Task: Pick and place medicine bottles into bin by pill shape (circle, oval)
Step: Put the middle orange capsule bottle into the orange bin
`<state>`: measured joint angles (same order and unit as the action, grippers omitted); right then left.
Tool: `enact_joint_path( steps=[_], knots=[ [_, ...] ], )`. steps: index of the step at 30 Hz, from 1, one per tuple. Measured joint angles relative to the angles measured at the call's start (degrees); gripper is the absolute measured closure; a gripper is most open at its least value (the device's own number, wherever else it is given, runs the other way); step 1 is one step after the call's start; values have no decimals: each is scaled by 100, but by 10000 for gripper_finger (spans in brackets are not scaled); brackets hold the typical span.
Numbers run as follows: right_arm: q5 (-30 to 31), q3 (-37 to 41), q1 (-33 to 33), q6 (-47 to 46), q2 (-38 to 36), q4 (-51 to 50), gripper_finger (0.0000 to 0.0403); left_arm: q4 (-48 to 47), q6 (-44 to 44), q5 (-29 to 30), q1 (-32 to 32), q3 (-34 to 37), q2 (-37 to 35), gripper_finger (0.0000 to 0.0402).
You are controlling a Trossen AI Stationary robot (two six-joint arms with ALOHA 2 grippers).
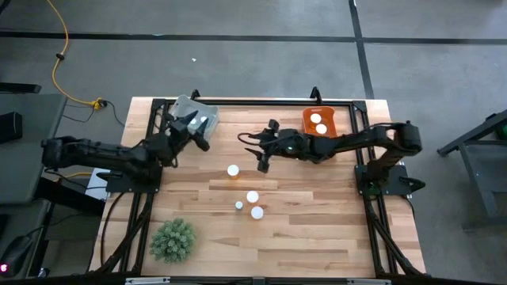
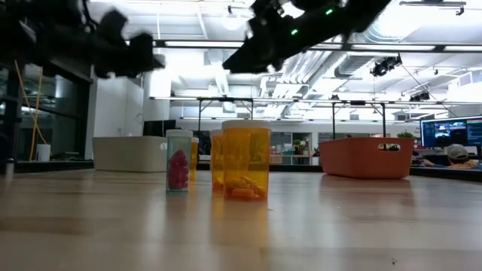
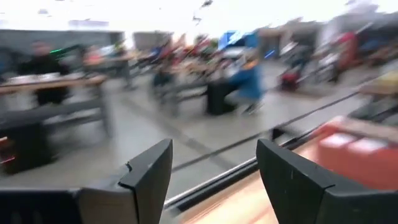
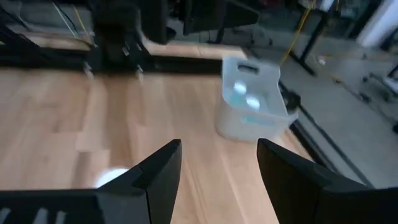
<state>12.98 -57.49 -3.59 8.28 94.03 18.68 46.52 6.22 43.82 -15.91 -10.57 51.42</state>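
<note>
My left gripper [image 1: 196, 127] sits at the far left of the wooden table [image 1: 317, 237], just over the near edge of the translucent grey plastic bin [image 1: 204, 110]. Fingers [image 3: 149, 177] spread wide, nothing btwn them. In the right wrist view that bin [image 4: 252, 99] shows two white caps inside.

Near-left corner: green spiky plant ball [image 1: 173, 239], well apart from everything else.

Mid-table, four loose medicine bottles w/ round white caps. Farthest one, amber-orange w/ white cap [image 1: 233, 171], stands alone. Nearer and a bit right: another white-capped bottle [image 1: 252, 196], a smaller one [image 1: 239, 205] just beside it, and one more [image 1: 257, 212] nearest the front edge. All upright. In the low view the big amber bottle [image 2: 245, 161] is in front, orange pills at its bottom; a clear small bottle w/ pink pills [image 2: 178, 161] stands left of it, other amber ones partly hidden behind.

My right gripper [image 1: 262, 157] hangs above the table centre, right of and slightly farther than the lone bottle, not touching it. Fingers [image 4: 155, 174] parted, empty.

Far right: orange plastic bin [image 1: 306, 120] w/ two white-capped bottles [image 1: 318, 123] already in it. The right arm stretches across just near of that bin.
</note>
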Motion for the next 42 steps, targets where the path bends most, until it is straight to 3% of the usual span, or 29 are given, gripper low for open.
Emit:
enact_joint_path(
  steps=[7,12,14,18,22,28,42],
  knots=[
    [395,1463,15,-110,-1147,1299,198,-49,-151,-1515,1126,-396,-300,179],
    [-183,2394,-135,-505,-1873,2109,198,-435,-352,-3064,1299,-736,66,179],
    [-415,2519,-166,-588,-2097,2105,198,-856,-365,-3368,1299,-958,176,179],
    [-703,2581,-164,-626,-2311,1931,198,-2311,-389,-3387,1297,-1426,305,179],
    [-836,2579,-160,-541,-2327,1945,198,-3182,-352,-3246,1302,-1730,344,179],
    [-842,2579,-163,-547,-2327,1887,199,-3193,0,-2914,1301,-1733,347,179],
    [-838,2579,-162,-628,-2327,1709,198,-3212,144,-2864,1295,-1733,345,179]
  ],
)
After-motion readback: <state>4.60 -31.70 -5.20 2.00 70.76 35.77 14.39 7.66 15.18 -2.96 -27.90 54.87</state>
